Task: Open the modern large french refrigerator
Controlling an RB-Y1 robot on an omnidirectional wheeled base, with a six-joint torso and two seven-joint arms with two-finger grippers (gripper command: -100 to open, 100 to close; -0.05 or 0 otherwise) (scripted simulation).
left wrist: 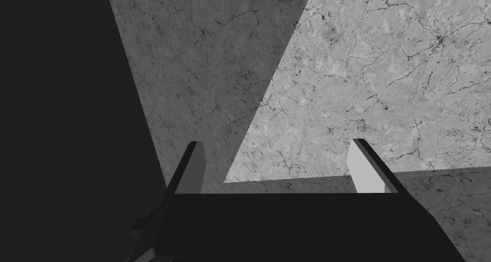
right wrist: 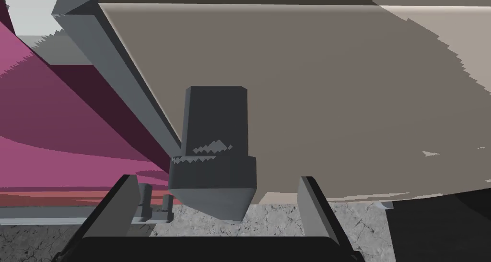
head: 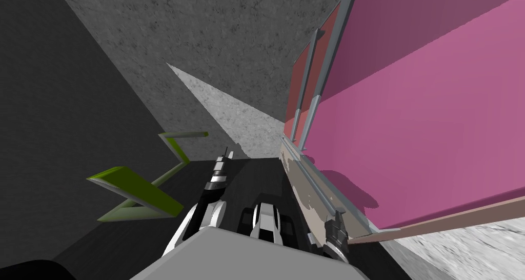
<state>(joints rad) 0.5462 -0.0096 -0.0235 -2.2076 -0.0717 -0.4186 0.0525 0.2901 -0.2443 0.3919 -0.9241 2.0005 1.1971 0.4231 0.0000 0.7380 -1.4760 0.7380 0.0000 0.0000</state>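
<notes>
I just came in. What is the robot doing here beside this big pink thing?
The robot stands close to the refrigerator, drawn pink and beige. Its right gripper is open around the end block of a grey handle, not pressing it. The left gripper is open too, held out over the grey floor. Whether a door is open, I cannot tell.

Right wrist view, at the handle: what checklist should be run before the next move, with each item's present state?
1. Right tool open: ok, its fingers stand apart.
2. Dark grey block-shaped handle end between those fingers: ok.
3. Fingers pressing that block: not ok, there are gaps on both sides.
4. Flat taupe panel behind the handle shut or ajar: cannot tell.
5. Left tool open and empty, facing a grey marbled surface: ok.
</notes>
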